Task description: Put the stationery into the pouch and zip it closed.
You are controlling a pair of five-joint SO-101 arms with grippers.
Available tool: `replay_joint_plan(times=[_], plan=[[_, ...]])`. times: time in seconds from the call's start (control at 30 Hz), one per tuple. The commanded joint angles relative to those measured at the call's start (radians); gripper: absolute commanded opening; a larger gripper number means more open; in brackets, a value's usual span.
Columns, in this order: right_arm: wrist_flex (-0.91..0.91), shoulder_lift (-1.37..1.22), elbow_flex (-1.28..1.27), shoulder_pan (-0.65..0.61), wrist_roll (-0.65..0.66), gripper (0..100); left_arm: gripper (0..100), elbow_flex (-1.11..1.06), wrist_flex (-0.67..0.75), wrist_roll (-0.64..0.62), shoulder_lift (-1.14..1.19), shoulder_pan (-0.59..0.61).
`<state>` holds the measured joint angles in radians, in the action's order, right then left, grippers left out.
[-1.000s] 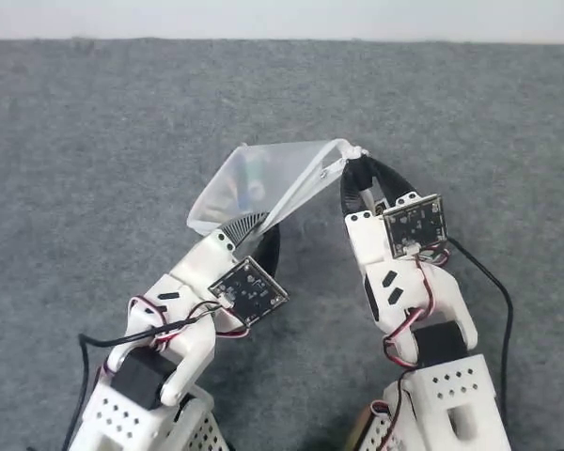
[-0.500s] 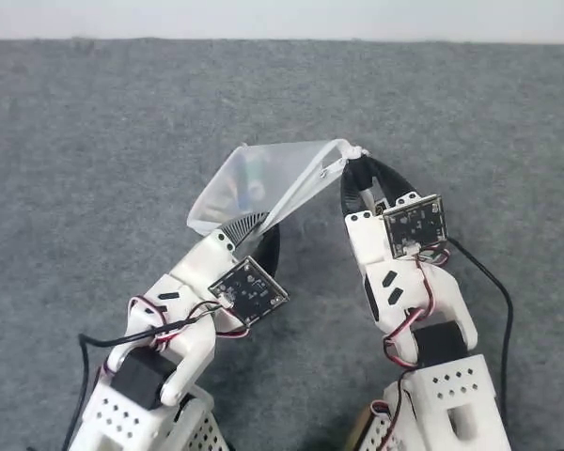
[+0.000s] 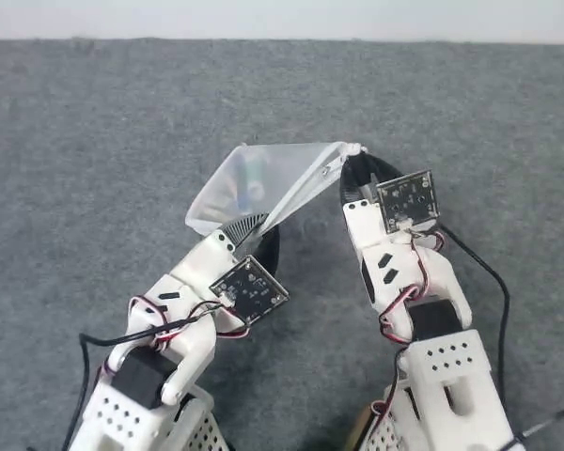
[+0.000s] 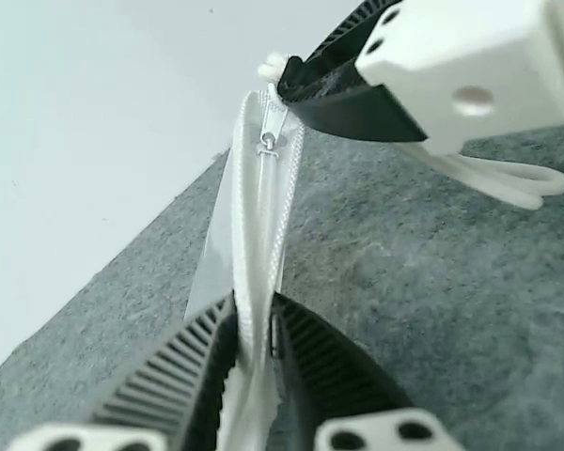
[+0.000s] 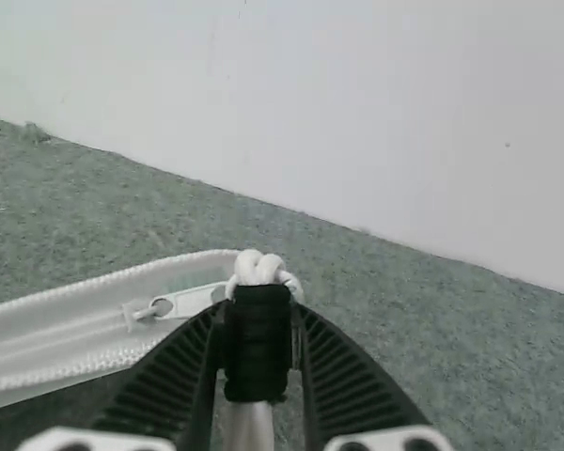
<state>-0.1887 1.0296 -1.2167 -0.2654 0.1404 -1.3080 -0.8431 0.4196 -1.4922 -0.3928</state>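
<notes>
A translucent white pouch [image 3: 254, 183] hangs above the grey table, stretched between both arms, with blurred stationery inside. My left gripper [image 3: 256, 225] is shut on the pouch's zipper edge [image 4: 254, 329] at its near end. My right gripper [image 3: 351, 167] is shut on the zipper pull's white cord [image 5: 257, 271] at the pouch's far right corner. The metal slider [image 5: 160, 307] sits at that end, just beside the right fingers, and the zipper track [image 4: 268, 202] looks closed along its length. In the left wrist view the right gripper [image 4: 305, 80] shows at the slider [image 4: 269, 141].
Grey carpet-like table [image 3: 94, 141] surrounds the arms, with a pale wall [image 3: 282, 19] along the far edge. A black cable [image 3: 489, 282] trails beside the right arm.
The right arm has shifted slightly left and away, pulling the cord end a little; the pouch and left gripper have hardly moved.
</notes>
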Motion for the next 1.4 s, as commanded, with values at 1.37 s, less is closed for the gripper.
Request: replay_joint_plan(times=[1.37], plan=[[-0.012,-0.325,0.272,0.194,-0.098,0.6,1,0.031,-0.028,0.009,-0.006,0.037]])
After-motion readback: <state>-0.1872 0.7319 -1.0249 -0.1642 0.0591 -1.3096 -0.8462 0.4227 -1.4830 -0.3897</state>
